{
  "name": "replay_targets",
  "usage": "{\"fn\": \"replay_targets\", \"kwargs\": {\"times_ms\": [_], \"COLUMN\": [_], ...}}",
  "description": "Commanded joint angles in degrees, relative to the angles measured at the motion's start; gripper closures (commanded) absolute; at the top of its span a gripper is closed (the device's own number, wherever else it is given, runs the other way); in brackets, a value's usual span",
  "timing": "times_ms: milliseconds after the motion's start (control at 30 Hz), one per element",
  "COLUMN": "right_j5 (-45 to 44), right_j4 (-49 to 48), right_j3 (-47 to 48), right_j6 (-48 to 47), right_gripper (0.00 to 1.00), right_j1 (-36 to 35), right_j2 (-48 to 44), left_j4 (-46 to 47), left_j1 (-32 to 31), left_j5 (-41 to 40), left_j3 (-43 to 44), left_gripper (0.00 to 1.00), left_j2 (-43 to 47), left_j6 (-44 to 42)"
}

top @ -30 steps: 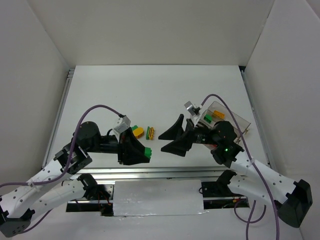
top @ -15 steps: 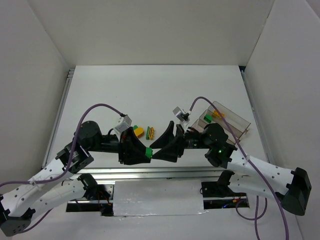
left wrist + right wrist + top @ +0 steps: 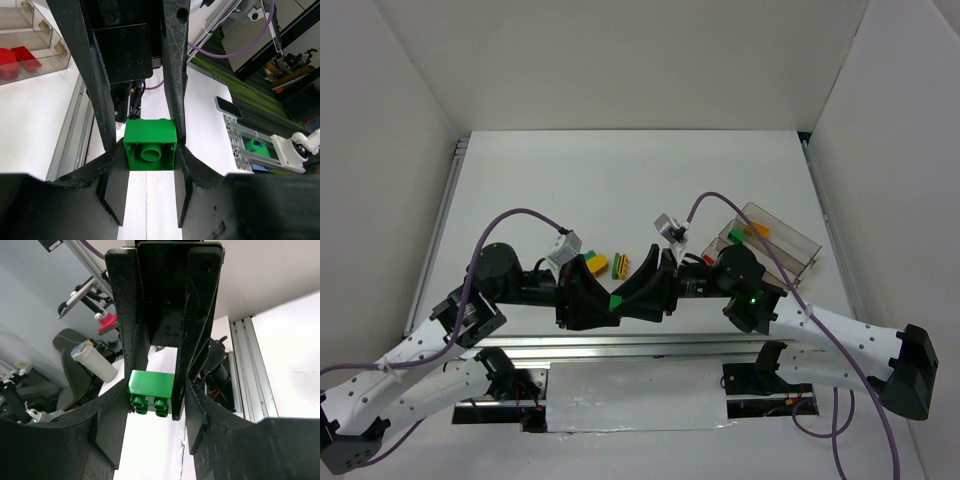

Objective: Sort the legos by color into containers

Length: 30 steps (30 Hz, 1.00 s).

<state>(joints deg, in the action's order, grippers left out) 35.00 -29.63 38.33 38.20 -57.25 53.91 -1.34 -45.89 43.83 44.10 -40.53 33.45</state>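
Observation:
A green lego (image 3: 616, 301) hangs above the table's near edge, pinched at its sides by my left gripper (image 3: 608, 300), which is shut on it. The left wrist view looks into the hollow underside of the green lego (image 3: 150, 151) between my left gripper's (image 3: 150, 148) own fingers. My right gripper (image 3: 626, 298) has come in from the right and straddles the same lego (image 3: 151, 385), studs toward its camera. One finger of my right gripper (image 3: 156, 390) lies against the brick. The left gripper's finger hides the other side. The clear containers (image 3: 798, 243) stand at the right.
A yellow-orange lego (image 3: 597, 264) and a green-and-orange pair (image 3: 620, 265) lie on the table just behind the grippers. The tray holds green (image 3: 734, 236), yellow (image 3: 757, 229) and red (image 3: 14, 56) legos. White walls enclose the table; a metal rail (image 3: 650, 345) runs along the near edge.
My right arm has swung left from beside the tray to the green lego, and its jaws have narrowed around it. The left arm has held still with the lego.

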Motion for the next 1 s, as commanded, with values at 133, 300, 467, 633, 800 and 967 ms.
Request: {"fn": "replay_targets", "kwargs": {"times_ms": [133,300,467,633,800,967], "right_j5": [-3.18,-10.99,-19.01,-30.94,-51.98,-63.29], "right_j4": [0.27,7.98,18.00,29.43,46.04,51.86], "right_j3": [2.19,1.58,-2.54,-2.65,3.75,6.41], "right_j6": [-3.47,-8.47,-8.05,-5.42,-2.08,1.17], "right_gripper": [1.00,1.00,1.00,1.00,1.00,1.00], "right_j1": [-1.46,-0.93,12.20,24.98,36.58,45.72], "right_j2": [0.23,-1.26,-3.89,-5.66,2.13,9.01], "left_j4": [1.79,-7.05,-23.15,-34.32,-36.71,-35.22], "left_j1": [-0.34,-0.34,-0.25,-0.25,-0.17,-0.08], "left_j5": [-1.11,-10.59,-36.54,-57.87,-65.19,-63.70], "left_j3": [0.29,1.86,8.18,9.96,8.91,7.32], "left_gripper": [0.75,0.00,0.01,0.01,0.00,0.01], "left_j2": [1.42,1.25,-1.91,-4.55,-6.57,-7.01], "left_j6": [-0.84,-1.63,-1.29,5.11,8.12,8.12]}}
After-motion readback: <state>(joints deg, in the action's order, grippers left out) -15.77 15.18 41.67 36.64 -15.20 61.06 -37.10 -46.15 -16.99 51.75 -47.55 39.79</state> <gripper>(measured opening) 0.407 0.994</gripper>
